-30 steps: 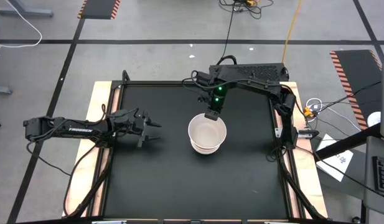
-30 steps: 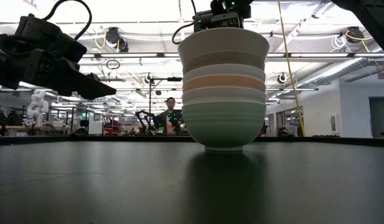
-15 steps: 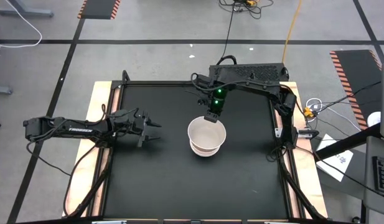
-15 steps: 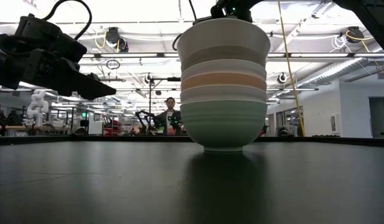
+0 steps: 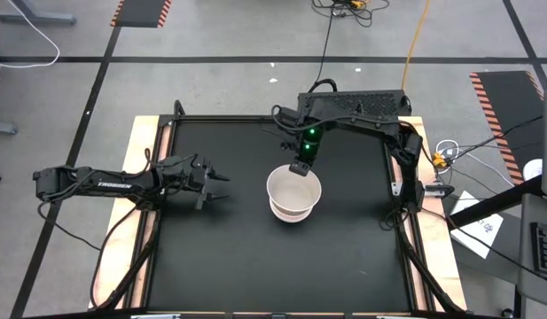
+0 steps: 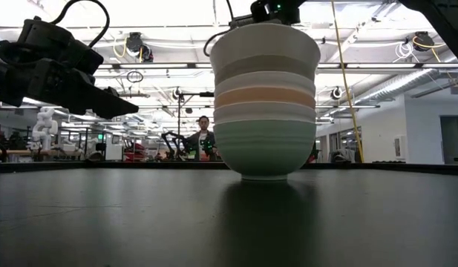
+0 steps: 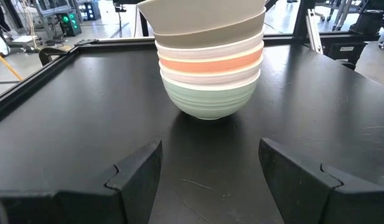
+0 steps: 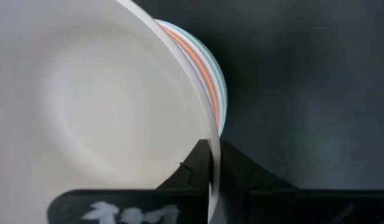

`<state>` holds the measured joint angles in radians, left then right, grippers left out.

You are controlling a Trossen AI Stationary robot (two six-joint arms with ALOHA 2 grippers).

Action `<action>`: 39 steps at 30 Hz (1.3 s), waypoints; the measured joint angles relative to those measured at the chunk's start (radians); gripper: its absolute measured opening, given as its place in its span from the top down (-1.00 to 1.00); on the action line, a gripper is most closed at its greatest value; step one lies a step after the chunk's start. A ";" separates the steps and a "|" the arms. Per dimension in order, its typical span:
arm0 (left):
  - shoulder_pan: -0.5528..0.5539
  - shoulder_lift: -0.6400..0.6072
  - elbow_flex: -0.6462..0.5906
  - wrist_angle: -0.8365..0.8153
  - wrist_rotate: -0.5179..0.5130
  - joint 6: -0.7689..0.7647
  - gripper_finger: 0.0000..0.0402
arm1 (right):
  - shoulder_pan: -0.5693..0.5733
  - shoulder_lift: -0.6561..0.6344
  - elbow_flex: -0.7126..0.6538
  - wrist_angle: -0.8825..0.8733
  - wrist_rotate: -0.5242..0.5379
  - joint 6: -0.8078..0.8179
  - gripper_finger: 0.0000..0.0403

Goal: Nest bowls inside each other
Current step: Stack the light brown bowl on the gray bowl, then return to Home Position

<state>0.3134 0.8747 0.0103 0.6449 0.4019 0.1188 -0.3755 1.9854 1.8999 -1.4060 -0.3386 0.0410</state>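
Bowls, small, round and plain, are being kept in one nested stack point(image 5: 293, 195) near the middle of the black table top point(image 5: 220, 257). A mint green bowl point(image 6: 264, 152) is sitting at the bottom on the table, with a white one, a salmon pink bowl point(image 6: 264, 97), another white one and an olive-grey bowl point(image 7: 210, 37) layered above it. The topmost cream bowl point(image 6: 264, 50) is being pinched by its far rim by the right gripper point(image 5: 299, 167), whose fingers are closed on that rim from above, one inside and one outside the wall. The left gripper point(image 5: 217, 185) is being held just above the table, well apart from the stack, its fingers point(image 7: 135, 171) spread wide and empty and pointed toward the bowls.
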 joint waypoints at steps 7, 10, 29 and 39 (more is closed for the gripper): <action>0.000 0.000 0.000 0.000 0.000 -0.001 -0.35 | 0.004 0.001 0.053 -0.019 0.046 -0.001 0.98; 0.000 0.000 0.000 -0.004 0.000 -0.001 -0.35 | 0.010 0.001 0.057 -0.017 0.045 0.000 0.98; 0.000 0.000 0.000 -0.025 0.000 0.005 -0.35 | 0.011 0.004 0.057 0.019 0.025 0.018 0.63; 0.000 0.000 0.000 -0.024 0.000 0.008 -0.35 | 0.011 -0.001 0.058 0.048 0.020 0.006 0.32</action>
<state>0.3134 0.8749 0.0105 0.6205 0.4019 0.1268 -0.3641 1.9846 1.9575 -1.3584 -0.3183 0.0473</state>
